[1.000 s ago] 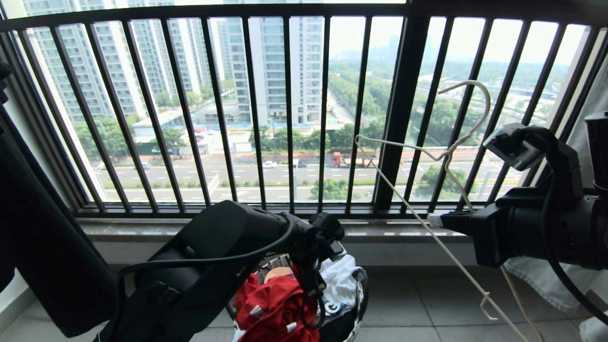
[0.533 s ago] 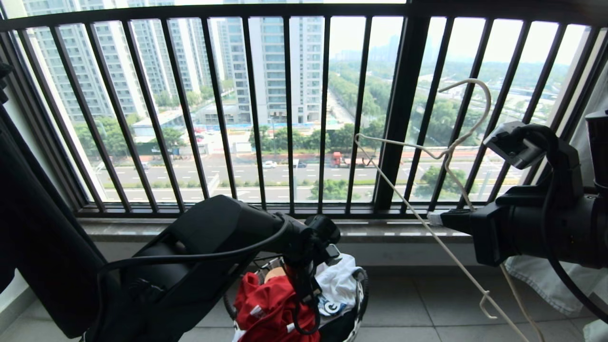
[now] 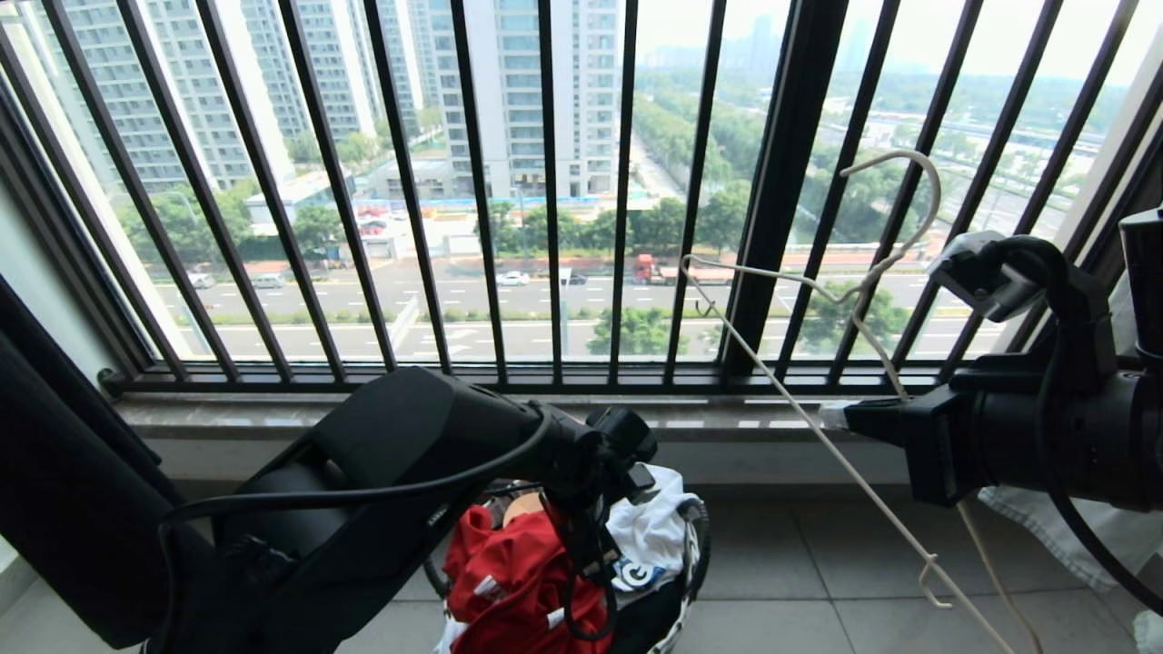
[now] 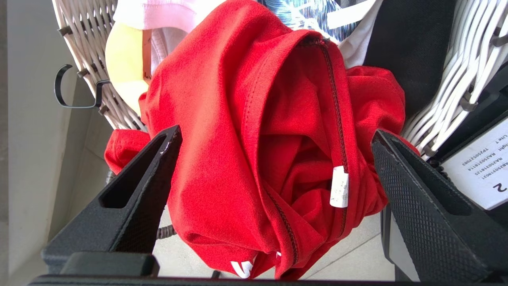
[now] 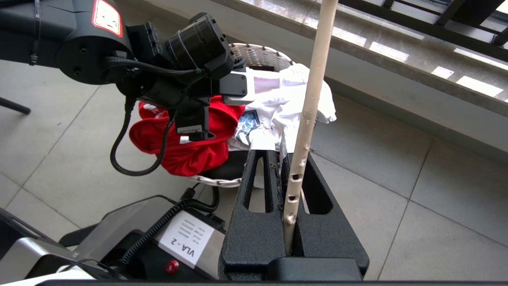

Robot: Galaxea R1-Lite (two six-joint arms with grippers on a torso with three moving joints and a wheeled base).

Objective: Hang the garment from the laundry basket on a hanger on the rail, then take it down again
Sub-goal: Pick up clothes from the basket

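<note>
The red garment (image 3: 509,581) lies bunched in the white-weave laundry basket (image 3: 698,545), spilling over its near rim. My left gripper (image 4: 276,133) is open wide just above it, one finger on each side of the bunched red cloth (image 4: 238,119); a white tag shows on the inner seam. Seen from the right wrist, the left gripper (image 5: 194,123) points down onto the garment (image 5: 186,155). My right gripper (image 5: 278,153) is shut on the off-white wire hanger (image 3: 818,291), held up at the right before the railing. The rail is out of view.
A black railing of vertical bars (image 3: 545,182) and a stone sill (image 3: 727,422) stand behind the basket. A white printed garment (image 3: 650,527) shares the basket. My black left arm is at the left, pale cloth (image 3: 1072,527) at the right. The floor is grey tile (image 3: 818,581).
The whole head view has shifted: the camera has tipped down, so railing and sill sit higher. The left gripper stays over the red garment. The right gripper still holds the hanger in the same place.
</note>
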